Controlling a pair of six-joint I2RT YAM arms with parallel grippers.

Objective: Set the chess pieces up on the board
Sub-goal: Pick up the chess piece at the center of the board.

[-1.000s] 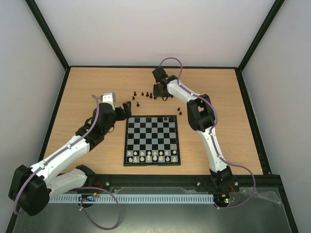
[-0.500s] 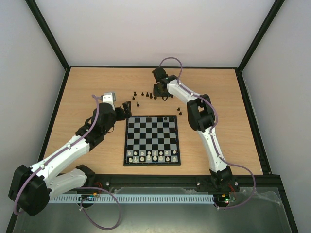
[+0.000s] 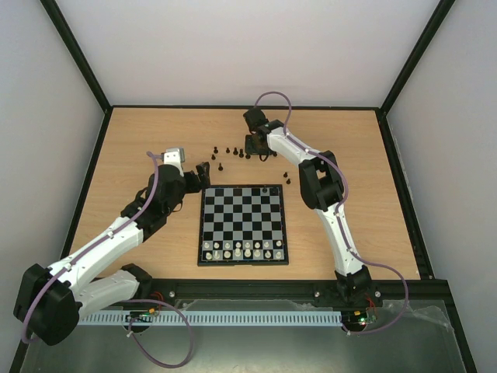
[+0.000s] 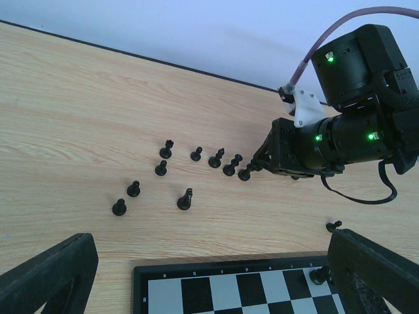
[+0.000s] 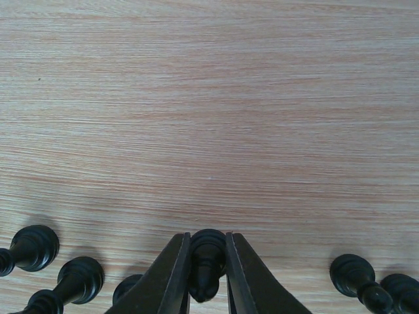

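Observation:
Several tiny black chess pieces [image 3: 227,151] stand scattered on the wooden table beyond the board [image 3: 241,224]; they also show in the left wrist view [image 4: 185,199]. My right gripper [image 5: 207,243] is low among them, shut on one black chess piece [image 5: 208,256]; from above the right gripper [image 3: 256,146] sits at the right end of the cluster. One black piece [image 4: 319,275] stands on the board's far row. My left gripper [image 3: 203,172] hangs open by the board's far left corner, its fingers [image 4: 46,275] holding nothing.
Pale chess pieces [image 3: 245,249] fill the board's two near rows. Two loose black pieces [image 3: 286,177] stand off the board's far right corner. Black rails edge the table [image 3: 140,140], with white walls behind and at both sides.

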